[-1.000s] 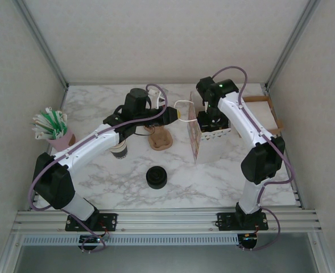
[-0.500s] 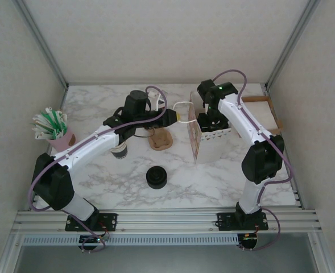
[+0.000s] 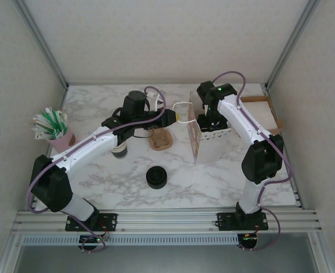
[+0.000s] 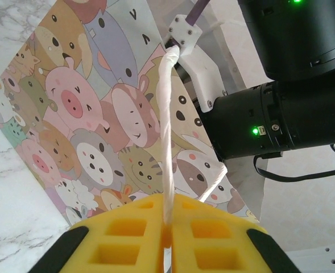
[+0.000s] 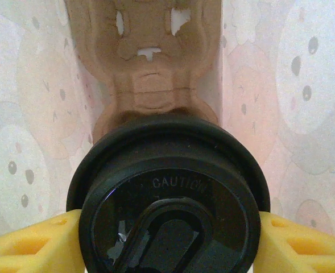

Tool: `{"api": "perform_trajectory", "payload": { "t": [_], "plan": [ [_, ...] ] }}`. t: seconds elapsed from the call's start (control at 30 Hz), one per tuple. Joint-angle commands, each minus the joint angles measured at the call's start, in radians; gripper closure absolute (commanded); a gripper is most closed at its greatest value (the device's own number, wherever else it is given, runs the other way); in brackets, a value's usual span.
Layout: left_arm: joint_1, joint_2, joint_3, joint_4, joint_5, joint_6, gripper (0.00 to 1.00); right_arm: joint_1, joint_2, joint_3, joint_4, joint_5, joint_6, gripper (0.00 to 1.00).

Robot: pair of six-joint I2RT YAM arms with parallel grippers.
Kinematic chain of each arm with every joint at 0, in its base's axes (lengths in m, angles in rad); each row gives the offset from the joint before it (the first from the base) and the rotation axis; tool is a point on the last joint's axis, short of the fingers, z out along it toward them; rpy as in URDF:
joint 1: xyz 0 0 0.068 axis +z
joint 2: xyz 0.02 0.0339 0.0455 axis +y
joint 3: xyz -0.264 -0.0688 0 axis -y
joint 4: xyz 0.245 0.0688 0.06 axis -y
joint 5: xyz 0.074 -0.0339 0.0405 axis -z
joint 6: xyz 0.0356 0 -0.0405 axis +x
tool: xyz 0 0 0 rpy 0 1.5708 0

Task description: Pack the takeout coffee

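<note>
My right claw point(image 5: 167, 242) clasping the takeout coffee point(image 5: 167, 170) by its black-lidded top, cup inside the cartoon-animal paper bag point(image 4: 93, 114), cardboard cup carrier point(image 5: 150, 74) just beyond it, my left claw point(image 4: 168, 242) pinched on the bag's white handle point(image 4: 167, 131)

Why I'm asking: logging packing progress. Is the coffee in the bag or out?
In: the lidded coffee is between the walls of the bag, above the cardboard tray.
</note>
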Motion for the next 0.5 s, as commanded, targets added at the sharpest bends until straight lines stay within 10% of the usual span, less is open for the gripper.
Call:
{"api": "perform_trajectory", "payload": {
  "t": [0.0, 0.47],
  "plan": [
    [0.006, -0.034, -0.012, 0.022, -0.004, -0.004, 0.90, -0.005, -0.037, -0.009, -0.010, -0.010, -0.005, 0.34],
    [0.005, -0.048, -0.021, 0.024, -0.010, -0.009, 0.90, -0.004, -0.048, -0.017, -0.008, -0.011, -0.004, 0.35]
  ]
}}
